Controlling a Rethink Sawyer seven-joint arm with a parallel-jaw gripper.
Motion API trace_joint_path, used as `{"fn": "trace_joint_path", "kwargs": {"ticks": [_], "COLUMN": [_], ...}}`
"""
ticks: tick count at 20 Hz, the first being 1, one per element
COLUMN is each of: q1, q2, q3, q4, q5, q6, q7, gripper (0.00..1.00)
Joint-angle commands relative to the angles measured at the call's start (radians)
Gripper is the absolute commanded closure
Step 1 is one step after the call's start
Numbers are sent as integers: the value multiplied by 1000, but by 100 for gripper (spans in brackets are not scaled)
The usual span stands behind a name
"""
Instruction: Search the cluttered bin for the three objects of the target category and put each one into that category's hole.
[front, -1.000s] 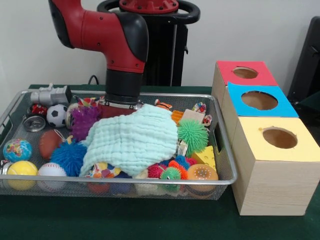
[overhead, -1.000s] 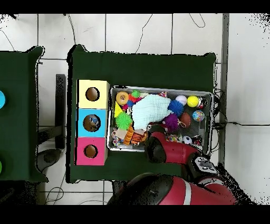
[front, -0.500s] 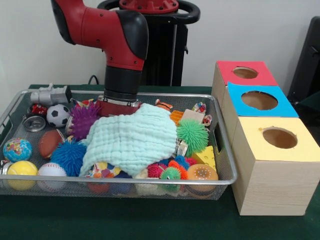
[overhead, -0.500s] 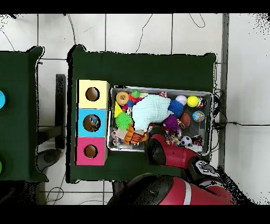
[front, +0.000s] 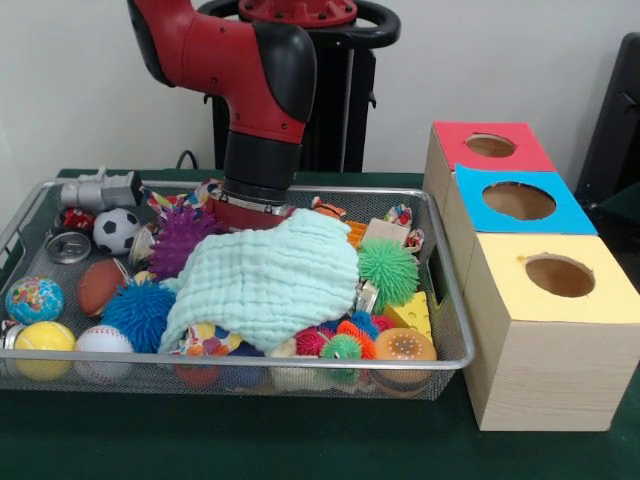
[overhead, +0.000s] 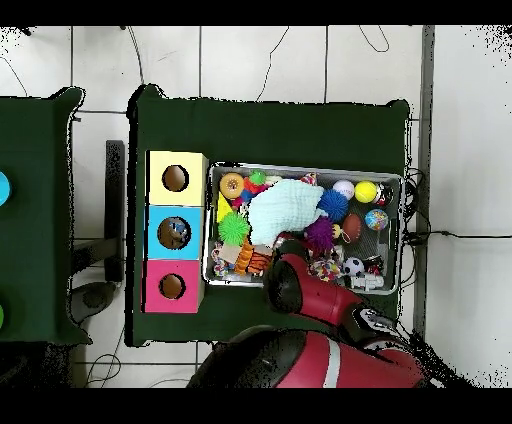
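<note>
A wire mesh bin holds a heap of toys under a mint green cloth. Round it lie a purple spiky ball, a green spiky ball, a blue spiky ball, a soccer ball, a brown football and a baseball. The red arm's wrist comes down at the cloth's far edge, and the cloth hides the gripper. From overhead the arm covers the bin's lower middle beside the cloth.
Three wooden boxes stand beside the bin, each with a round hole on top: red, blue, yellow. A globe ball, a yellow ball, a donut and a cheese wedge line the bin's front.
In the front view the arm has shifted to the right along the cloth's far edge. The cloth's top has slid slightly right, and more of the purple spiky ball shows.
</note>
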Motion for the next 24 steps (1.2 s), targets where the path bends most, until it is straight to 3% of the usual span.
{"fn": "trace_joint_path", "kwargs": {"ticks": [1, 17, 24], "q1": [66, 82, 88], "q2": [42, -144, -203], "q3": [122, 128, 135], "q4": [147, 231, 262], "q5": [117, 237, 267], "q6": [53, 254, 284], "q7": [318, 293, 302], "gripper": [0, 0, 0]}}
